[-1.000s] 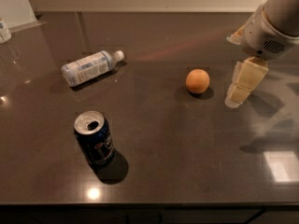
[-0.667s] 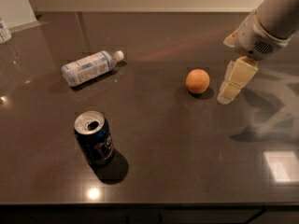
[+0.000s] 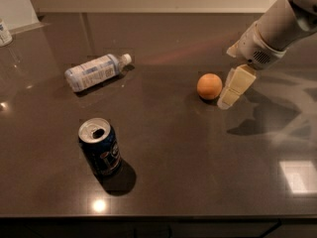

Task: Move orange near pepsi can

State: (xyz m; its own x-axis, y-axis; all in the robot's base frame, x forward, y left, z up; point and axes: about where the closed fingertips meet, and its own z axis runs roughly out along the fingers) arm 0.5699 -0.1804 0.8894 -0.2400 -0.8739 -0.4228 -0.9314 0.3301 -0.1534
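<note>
The orange [image 3: 209, 86] sits on the dark countertop [image 3: 168, 172], right of centre. The pepsi can [image 3: 100, 149] stands upright at the front left, dark blue with a silver top and an open tab hole, well apart from the orange. My gripper [image 3: 227, 99] hangs from the white arm that enters from the upper right. It is just to the right of the orange, close beside it or touching it, low over the counter. It holds nothing that I can see.
A clear plastic bottle [image 3: 95, 72] with a white cap and pale label lies on its side at the back left. A small container [image 3: 4, 32] shows at the far left edge. The counter's front edge runs along the bottom.
My gripper has moved left and slightly down, closing the gap to the orange's right side. The orange, can and bottle have not moved.
</note>
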